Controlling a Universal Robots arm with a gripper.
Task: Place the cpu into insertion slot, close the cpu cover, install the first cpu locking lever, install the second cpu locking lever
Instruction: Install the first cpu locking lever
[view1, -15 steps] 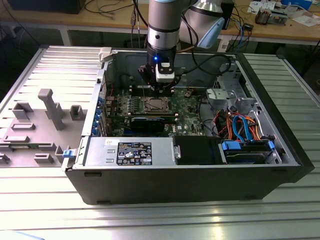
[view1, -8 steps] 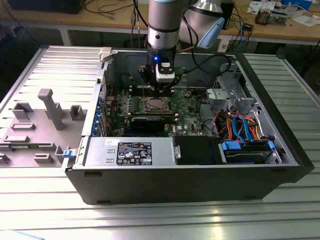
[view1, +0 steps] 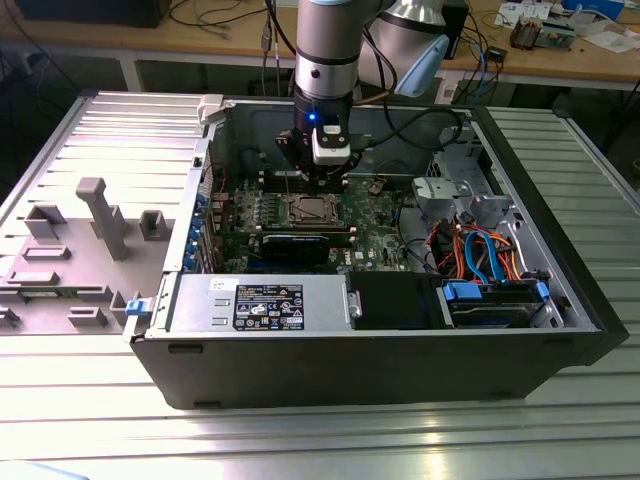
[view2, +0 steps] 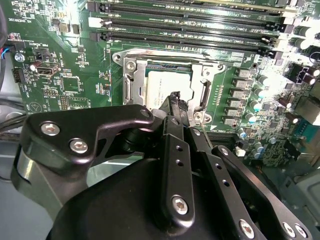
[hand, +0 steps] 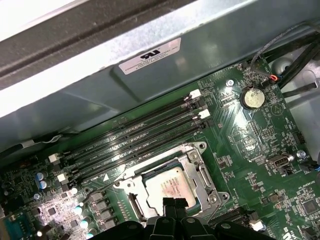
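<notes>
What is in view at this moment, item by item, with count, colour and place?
Open black computer case: one, on the slatted metal table.
Green motherboard: one, inside the case.
Small square silvery-grey cpu: one, lying in the insertion slot.
Thin silver cpu cover frame: one, around the cpu.
Long black memory slots: several, beside the socket.
Grey-labelled power supply box: one, along the case's front wall in the exterior view.
Grey plastic fixture: one, at the exterior view's left.
Orange and blue cables: several, at the exterior view's right.
Black gripper: one, fingertips together just over the cpu's edge.

exterior view high, angled down, both wrist views close over insertion slot (view2: 167, 90)
</notes>
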